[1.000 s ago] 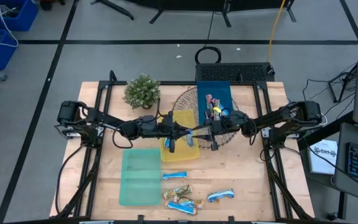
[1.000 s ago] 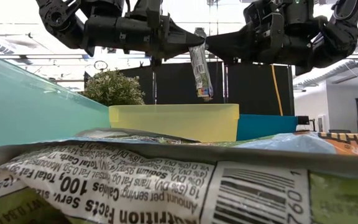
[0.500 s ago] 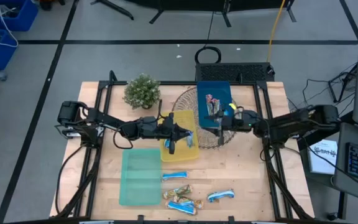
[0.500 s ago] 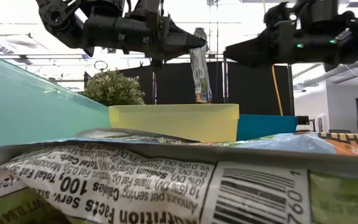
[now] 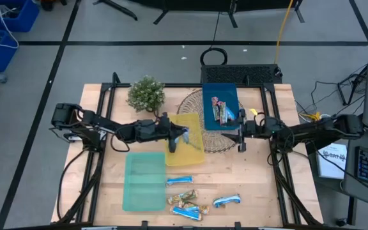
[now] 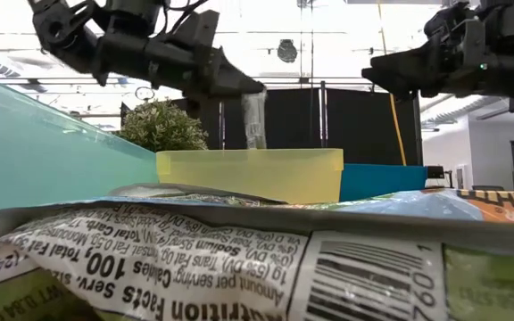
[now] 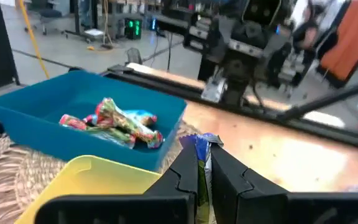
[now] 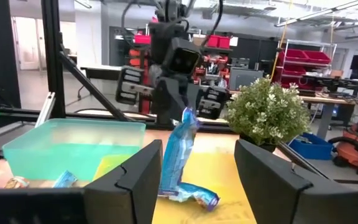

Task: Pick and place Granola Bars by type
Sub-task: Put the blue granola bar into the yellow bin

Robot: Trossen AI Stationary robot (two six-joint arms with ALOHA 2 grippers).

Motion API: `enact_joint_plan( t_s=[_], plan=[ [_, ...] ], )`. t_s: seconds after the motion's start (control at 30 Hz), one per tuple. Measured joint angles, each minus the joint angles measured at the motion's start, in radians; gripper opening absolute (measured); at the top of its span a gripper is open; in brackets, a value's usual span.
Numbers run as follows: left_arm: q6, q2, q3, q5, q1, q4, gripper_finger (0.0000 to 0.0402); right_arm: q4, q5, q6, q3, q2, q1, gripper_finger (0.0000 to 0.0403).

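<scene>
Overhead, my left gripper [image 5: 185, 135] hangs over the yellow tray [image 5: 185, 153]; its fingers are pinched tight on a blue-and-white granola bar [image 5: 183, 137], which dangles upright with its lower end reaching the tray, seen plainly from the right wrist [image 8: 178, 158]; my right gripper [image 5: 241, 133] stands off beside the blue tray [image 5: 221, 119], above the woven mat [image 5: 190, 102], fingers spread with nothing between them; the yellow tray and the mat lie between the two arms.

Blue tray holds a few blue-and-red bars [image 5: 221, 108], bunched together; green tray [image 5: 144, 182] sits at the left front, well apart from the held bar; five or so loose bars [image 5: 189, 198] lie scattered on the table's front edge, just beside the green tray; potted plant [image 5: 146, 93] stands at the rear, near the yellow tray's corner, close to my left arm's line.

From the table-level camera a wrapper [image 6: 194, 259] fills the foreground; I read "Calories 100", "Total Fat", "Sodium", and a barcode.
</scene>
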Motion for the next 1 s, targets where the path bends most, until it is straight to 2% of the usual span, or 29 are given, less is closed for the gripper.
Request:
enact_joint_plan(
  t_s=[0.2, 0.3, 0.43, 0.67, 0.8, 1.0],
  plan=[
    [-0.155, 0.0, -0.125, 0.0, 0.059, 0.127, 0.002, 0.002, 0.0, 0.0, -0.004, -0.007, 0.0, 0.0192],
    [-0.218, 0.0, -0.164, 0.054, 0.089, 0.168, 0.002, 0.002, 0.0, 0.0, -0.004, -0.007, 0.0, 0.0192],
    [-0.294, 0.007, -0.183, 0.1, 0.111, 0.186, 0.002, 0.003, 0.0, 0.0, -0.004, -0.007, 0.0, 0.0192],
    [-0.322, 0.01, -0.185, 0.104, 0.112, 0.167, 0.0019, 0.009, 0.0, -0.002, -0.004, -0.006, 0.0, 0.0192],
    [-0.335, 0.06, -0.185, 0.079, 0.112, 0.156, 0.0019, 0.01, -0.001, -0.002, -0.004, -0.006, 0.0, 0.0192],
    [-0.382, 0.188, -0.178, 0.079, 0.112, 0.26, 0.0019, 0.003, -0.001, -0.002, -0.004, -0.006, 0.0, 0.0192]
  ],
)
